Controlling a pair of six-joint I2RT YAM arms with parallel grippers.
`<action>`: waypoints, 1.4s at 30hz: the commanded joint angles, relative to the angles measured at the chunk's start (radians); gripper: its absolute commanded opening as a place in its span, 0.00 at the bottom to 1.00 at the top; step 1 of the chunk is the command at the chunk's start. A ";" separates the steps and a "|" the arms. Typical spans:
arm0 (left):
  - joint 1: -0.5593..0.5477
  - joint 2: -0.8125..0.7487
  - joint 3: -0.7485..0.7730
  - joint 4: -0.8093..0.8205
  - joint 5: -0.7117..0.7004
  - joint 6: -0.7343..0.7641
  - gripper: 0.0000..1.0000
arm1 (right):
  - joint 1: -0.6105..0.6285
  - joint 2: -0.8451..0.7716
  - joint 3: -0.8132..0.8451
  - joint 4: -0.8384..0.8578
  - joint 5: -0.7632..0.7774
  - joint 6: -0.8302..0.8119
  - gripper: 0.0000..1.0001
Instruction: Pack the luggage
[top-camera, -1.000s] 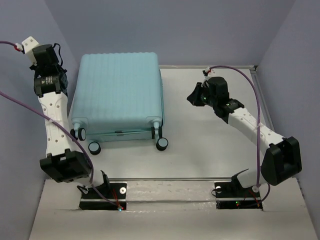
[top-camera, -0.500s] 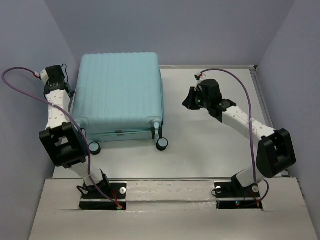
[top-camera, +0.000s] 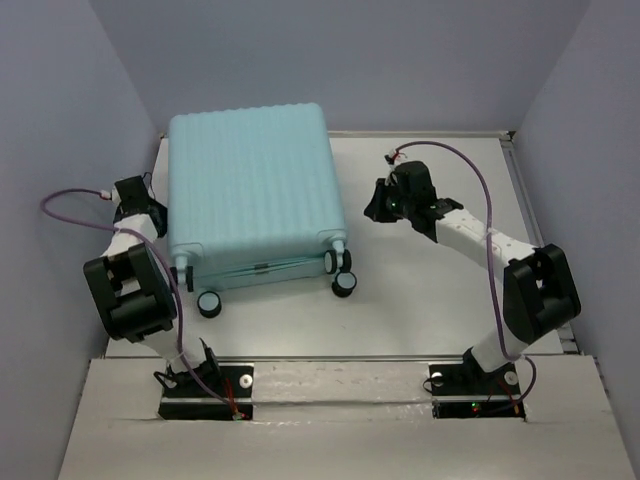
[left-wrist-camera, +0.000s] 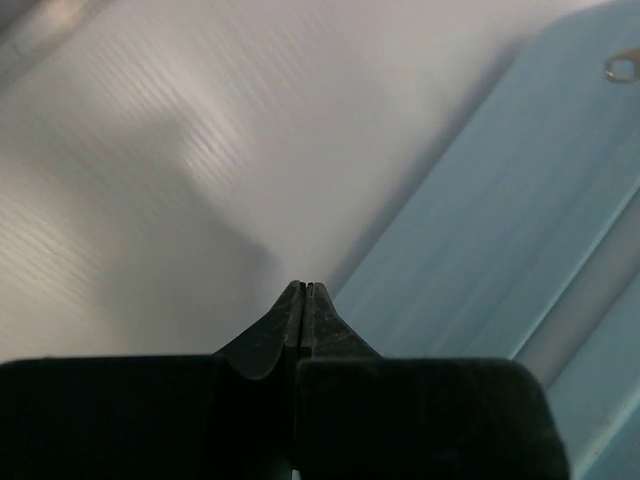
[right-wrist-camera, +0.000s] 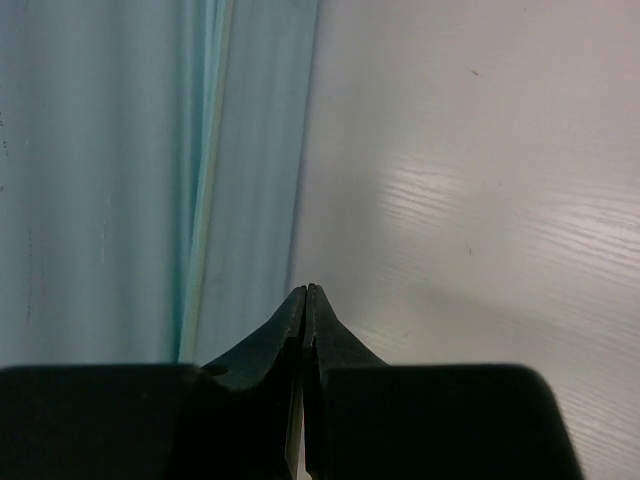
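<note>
Black jaws pinched together on nothing, both sides: left gripper (left-wrist-camera: 303, 290) low, just beside the left flank of the luggage (top-camera: 250, 190); right gripper (right-wrist-camera: 305, 290) low by the right flank. Looks like nudging and squaring up, with packing proper not yet begun. Next, probably: finding the seam, prying the lid. Pale aqua ribbed shell, closed, flat on the table (top-camera: 440, 290), slightly skewed, casters (top-camera: 343, 283) toward the arms.

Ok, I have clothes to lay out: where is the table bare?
Widest bare table: right of the luggage, bounded by the right arm and the near edge. Also beyond the right gripper, toward the back wall. Crowded: the strip left of the luggage, around the left gripper.
</note>
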 joint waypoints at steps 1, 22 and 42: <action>-0.158 -0.218 -0.262 0.058 0.324 -0.104 0.06 | -0.004 0.024 0.068 0.009 0.045 -0.021 0.07; -0.425 -0.630 0.106 -0.086 -0.336 -0.021 0.27 | -0.075 -0.307 0.160 -0.236 0.065 -0.055 0.07; -0.333 0.516 1.203 -0.297 0.194 0.128 0.29 | 0.048 -0.473 -0.272 -0.319 0.248 0.074 0.07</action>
